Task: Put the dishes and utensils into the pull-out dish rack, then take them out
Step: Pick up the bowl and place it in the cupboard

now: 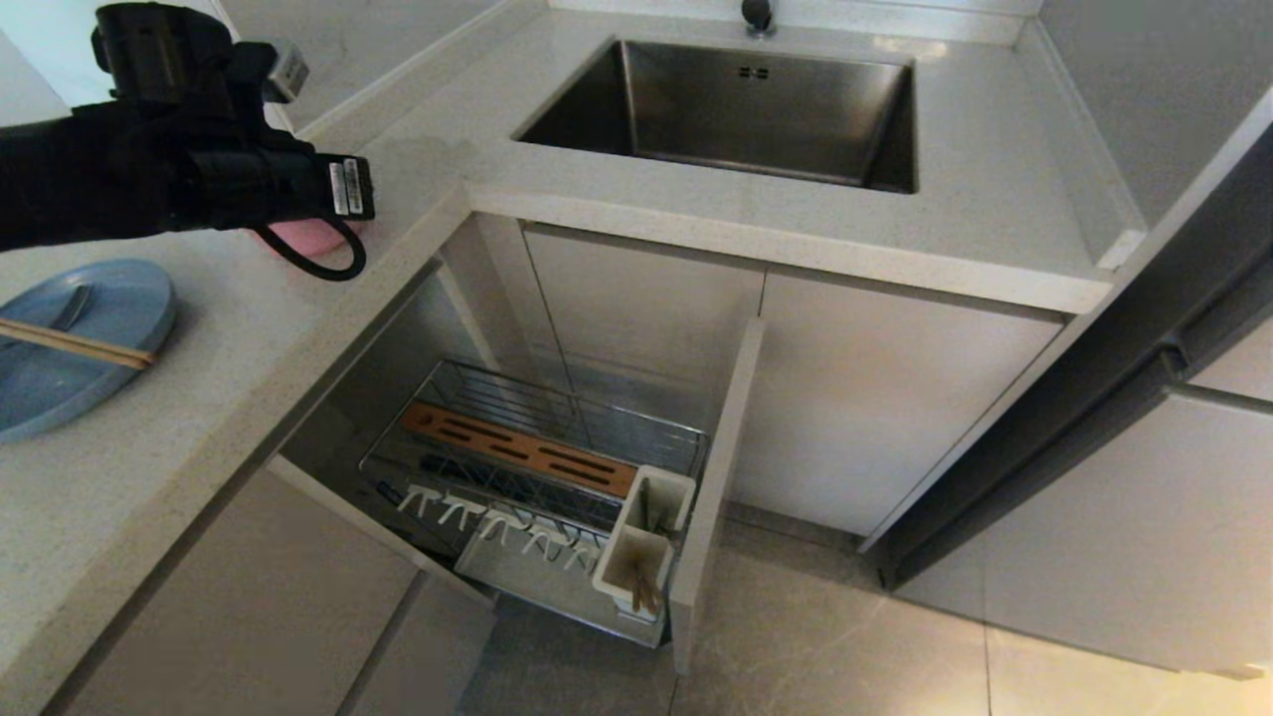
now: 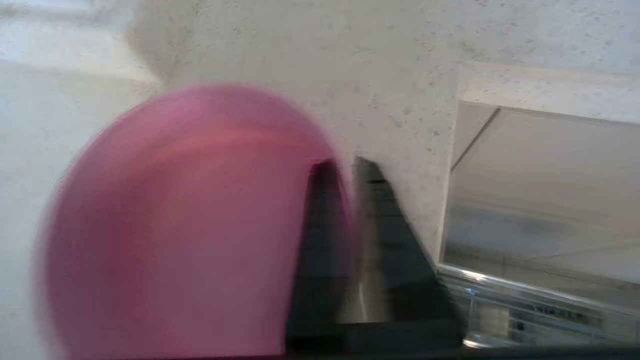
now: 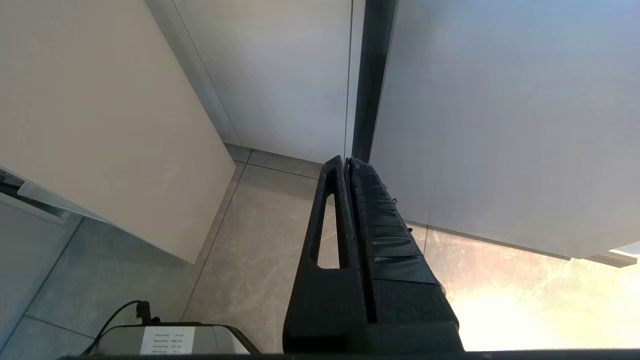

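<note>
On the counter's left side my left gripper [image 2: 347, 165] is shut on the rim of the pink bowl [image 2: 175, 225], one finger inside it and one outside. From the head view only a sliver of the bowl [image 1: 310, 237] shows under my black wrist. The pale-blue plate [image 1: 99, 298] lies at the counter's left edge, with the chopsticks [image 1: 75, 343] across it and the spoon [image 1: 70, 310] partly visible on it. Below the counter the pull-out dish rack [image 1: 537, 467] stands pulled out. My right gripper [image 3: 346, 162] is shut and empty, hanging over the floor.
The steel sink [image 1: 756, 99] is set in the far counter. The rack's beige front panel [image 1: 711, 497] juts out over the tiled floor, with white utensil cups [image 1: 641, 542] beside it. Cabinet doors stand close on the right.
</note>
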`<state>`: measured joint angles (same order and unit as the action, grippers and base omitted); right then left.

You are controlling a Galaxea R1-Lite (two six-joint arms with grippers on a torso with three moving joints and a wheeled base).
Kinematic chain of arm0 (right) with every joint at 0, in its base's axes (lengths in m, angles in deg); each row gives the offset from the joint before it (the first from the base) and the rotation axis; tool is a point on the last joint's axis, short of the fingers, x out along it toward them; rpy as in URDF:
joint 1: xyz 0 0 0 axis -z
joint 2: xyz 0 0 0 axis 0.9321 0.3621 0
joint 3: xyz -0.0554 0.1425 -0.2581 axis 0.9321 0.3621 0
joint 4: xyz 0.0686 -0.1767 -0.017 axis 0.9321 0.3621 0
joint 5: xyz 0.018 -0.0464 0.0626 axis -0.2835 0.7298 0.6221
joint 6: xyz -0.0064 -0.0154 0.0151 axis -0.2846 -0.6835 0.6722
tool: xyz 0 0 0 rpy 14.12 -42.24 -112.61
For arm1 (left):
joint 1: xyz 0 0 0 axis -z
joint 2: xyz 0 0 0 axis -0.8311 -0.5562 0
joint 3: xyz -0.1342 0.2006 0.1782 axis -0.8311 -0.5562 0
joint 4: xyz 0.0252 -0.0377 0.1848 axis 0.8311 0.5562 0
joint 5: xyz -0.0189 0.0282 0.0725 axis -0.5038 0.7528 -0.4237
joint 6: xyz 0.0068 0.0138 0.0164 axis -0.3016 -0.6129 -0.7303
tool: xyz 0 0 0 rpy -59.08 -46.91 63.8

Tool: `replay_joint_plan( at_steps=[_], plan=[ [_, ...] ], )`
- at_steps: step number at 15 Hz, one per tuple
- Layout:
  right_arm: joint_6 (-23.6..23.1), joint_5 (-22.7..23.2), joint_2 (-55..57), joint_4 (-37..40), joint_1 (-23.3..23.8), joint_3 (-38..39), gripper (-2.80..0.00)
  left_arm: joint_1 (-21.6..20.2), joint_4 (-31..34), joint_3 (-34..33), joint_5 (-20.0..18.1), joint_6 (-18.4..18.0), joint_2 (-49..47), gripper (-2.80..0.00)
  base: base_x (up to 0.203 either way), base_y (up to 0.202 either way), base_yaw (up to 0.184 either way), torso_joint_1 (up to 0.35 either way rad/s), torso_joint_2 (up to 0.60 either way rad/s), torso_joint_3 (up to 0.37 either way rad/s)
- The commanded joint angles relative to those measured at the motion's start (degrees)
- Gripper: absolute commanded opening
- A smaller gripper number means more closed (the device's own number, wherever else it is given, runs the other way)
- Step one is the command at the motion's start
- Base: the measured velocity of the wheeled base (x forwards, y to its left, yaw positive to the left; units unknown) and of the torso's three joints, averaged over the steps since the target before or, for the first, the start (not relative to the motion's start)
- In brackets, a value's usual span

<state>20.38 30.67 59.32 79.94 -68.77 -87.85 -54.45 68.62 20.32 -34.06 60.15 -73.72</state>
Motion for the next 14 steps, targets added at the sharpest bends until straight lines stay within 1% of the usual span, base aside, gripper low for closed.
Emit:
replay_joint_plan(
  at_steps=[1,6,8,9,10,11,14],
  plan=[
    [0.01,0.01,-0.04,-0.01,0.0,0.0,-2.8,0.0,0.01,-0.02,0.02,0.06,0.2,-2.8,0.0,0.0,0.0,0.0,0.0,0.0],
    [0.01,0.01,-0.04,-0.01,0.0,0.0,-2.8,0.0,0.1,-0.11,0.02,0.06,0.39,-2.8,0.0,0.0,0.0,0.0,0.0,0.0],
    [0.01,0.01,-0.04,-0.01,0.0,0.0,-2.8,0.0,-0.22,-0.11,-0.07,0.75,0.94,-2.8,0.0,0.0,0.0,0.0,0.0,0.0],
    [0.01,0.01,-0.04,-0.01,0.0,0.0,-2.8,0.0,-0.91,-0.11,-0.1,2.02,1.62,-2.8,0.0,0.0,0.0,0.0,0.0,0.0],
    [0.01,0.01,-0.04,-0.01,0.0,0.0,-2.8,0.05,-2.98,-0.11,-0.07,4.07,1.9,-2.8,0.0,0.0,0.0,0.0,0.0,0.0],
    [0.01,0.01,-0.04,-0.01,0.0,0.0,-2.8,0.02,-6.25,-0.11,0.35,6.06,2.16,-2.8,0.0,0.0,0.0,0.0,0.0,0.0],
    [0.01,0.01,-0.04,-0.01,0.0,0.0,-2.8,0.16,-16.95,-0.15,3.87,12.52,2.53,-2.8,0.0,0.0,0.0,0.0,0.0,0.0]
  ],
)
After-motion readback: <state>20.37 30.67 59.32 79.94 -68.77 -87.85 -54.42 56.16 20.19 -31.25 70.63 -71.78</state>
